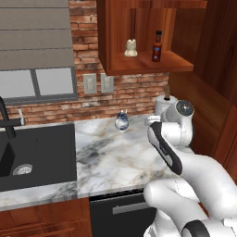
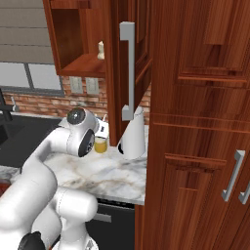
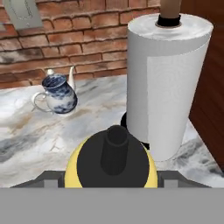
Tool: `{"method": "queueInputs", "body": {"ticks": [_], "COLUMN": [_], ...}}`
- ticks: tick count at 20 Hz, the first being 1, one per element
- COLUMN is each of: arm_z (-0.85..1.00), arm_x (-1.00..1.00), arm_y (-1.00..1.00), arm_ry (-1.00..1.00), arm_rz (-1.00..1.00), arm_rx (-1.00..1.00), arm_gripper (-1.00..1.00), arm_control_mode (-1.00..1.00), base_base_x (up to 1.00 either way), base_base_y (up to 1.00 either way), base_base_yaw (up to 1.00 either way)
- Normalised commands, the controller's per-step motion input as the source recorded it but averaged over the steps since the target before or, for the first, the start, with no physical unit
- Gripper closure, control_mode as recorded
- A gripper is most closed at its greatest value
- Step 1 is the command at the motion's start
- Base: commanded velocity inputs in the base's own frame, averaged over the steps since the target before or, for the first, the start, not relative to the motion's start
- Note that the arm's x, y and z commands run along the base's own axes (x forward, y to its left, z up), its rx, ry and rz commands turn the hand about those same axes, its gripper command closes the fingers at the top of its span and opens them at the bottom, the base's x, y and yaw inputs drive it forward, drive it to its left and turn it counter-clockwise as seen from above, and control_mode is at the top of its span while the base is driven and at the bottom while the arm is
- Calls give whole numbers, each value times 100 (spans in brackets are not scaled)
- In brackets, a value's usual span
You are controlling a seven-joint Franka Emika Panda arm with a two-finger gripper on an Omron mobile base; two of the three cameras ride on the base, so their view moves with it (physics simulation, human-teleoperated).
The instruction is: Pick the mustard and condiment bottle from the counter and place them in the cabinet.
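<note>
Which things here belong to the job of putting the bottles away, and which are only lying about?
Job: mustard, condiment bottle (already inside), cabinet, counter.
Lying about: paper-towel roll, blue-and-white jug, black sink, pale ornament.

Mustard (image 3: 109, 164) — yellow body, dark top seen end-on; condiment bottle (image 1: 157, 47) dark red-brown, black cap, blue label. Counter (image 1: 115, 157) white-grey veined marble, sink (image 1: 37, 157) black. Paper-towel roll (image 3: 164, 83) white; jug (image 3: 59, 94) blue-and-white patterned — cabinet (image 1: 152, 65) reddish-brown wood.
</note>
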Motion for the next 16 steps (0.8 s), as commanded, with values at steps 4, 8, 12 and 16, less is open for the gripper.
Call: {"method": "queueInputs", "body": {"ticks": [4,8,12,16], "arm_z": [100,100,100,100], "arm_x": [0,0,0,0], "arm_y": [0,0,3,4], "arm_ry": [-5,-7,-8,-7], "arm_rz": [-4,-3,-2,-3], "arm_rx": [6,3,0,0], "arm_gripper": [100,100,100,100], "arm_control_mode": [-100,-100,-100,-100], "base_base_x": [0,0,0,0], "base_base_y": [0,0,0,0], "base_base_yaw": [0,0,0,0]}}
